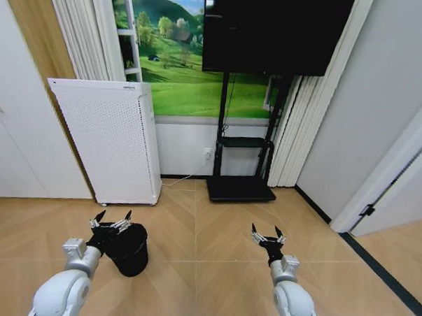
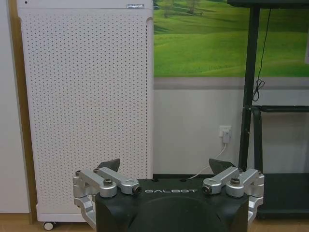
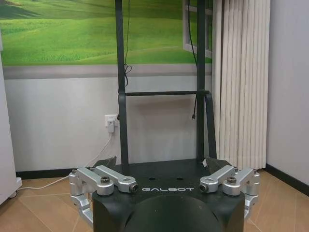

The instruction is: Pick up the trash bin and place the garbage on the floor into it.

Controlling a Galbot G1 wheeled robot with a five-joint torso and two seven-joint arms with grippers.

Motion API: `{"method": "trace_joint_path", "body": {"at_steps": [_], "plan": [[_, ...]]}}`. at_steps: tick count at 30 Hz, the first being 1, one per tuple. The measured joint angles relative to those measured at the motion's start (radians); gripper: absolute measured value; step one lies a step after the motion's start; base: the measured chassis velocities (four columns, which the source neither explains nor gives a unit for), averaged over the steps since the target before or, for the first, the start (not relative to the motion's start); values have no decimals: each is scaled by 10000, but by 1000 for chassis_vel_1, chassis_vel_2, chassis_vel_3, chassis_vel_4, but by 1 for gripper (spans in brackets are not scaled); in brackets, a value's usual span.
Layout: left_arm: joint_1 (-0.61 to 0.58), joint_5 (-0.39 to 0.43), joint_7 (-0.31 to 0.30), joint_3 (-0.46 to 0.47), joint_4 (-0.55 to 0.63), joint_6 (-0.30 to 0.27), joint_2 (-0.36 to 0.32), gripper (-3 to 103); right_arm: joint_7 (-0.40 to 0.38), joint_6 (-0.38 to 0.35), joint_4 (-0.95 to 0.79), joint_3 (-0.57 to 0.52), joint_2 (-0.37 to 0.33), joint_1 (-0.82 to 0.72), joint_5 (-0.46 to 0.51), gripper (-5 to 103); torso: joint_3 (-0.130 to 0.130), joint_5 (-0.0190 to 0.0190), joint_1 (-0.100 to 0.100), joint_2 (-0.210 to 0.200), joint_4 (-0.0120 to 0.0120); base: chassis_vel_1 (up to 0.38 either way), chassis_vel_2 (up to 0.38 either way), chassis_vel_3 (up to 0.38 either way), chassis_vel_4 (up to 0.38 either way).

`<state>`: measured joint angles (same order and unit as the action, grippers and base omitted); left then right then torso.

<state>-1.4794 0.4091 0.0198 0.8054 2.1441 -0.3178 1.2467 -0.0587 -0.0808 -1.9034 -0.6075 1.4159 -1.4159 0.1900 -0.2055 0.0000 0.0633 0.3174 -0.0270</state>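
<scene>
One black bin (image 1: 131, 250), one white perforated appliance (image 1: 108, 141), one screen (image 1: 272, 31) on one stand (image 1: 240, 189), two grippers (image 1: 111, 219) (image 1: 267, 235).

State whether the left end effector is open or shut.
Open. The left end effector has its fingers spread wide above the trash bin, gripping nothing.

Landmark: TV stand (image 1: 241, 166) against back wall. Perforated appliance (image 1: 110, 141) left of stand, on floor (image 1: 214, 235). Trash bin (image 1: 130, 249) before appliance, nearer robot. Left gripper (image 1: 112, 219) above bin's left rim; right gripper (image 1: 267, 234) before stand.
</scene>
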Motion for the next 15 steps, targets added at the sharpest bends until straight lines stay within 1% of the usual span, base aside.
{"method": "trace_joint_path", "body": {"at_steps": [4,15], "plan": [[1,37,-58,11,-2,1,10,100,4,2,0,55,6,-4,0,100,-169,0,103,273,0,0,0,0,0],[13,36,-88,-28,-1,1,17,100,23,16,72,49,-34,10,15,100,-453,0,244,695,0,0,0,0,0]]}}
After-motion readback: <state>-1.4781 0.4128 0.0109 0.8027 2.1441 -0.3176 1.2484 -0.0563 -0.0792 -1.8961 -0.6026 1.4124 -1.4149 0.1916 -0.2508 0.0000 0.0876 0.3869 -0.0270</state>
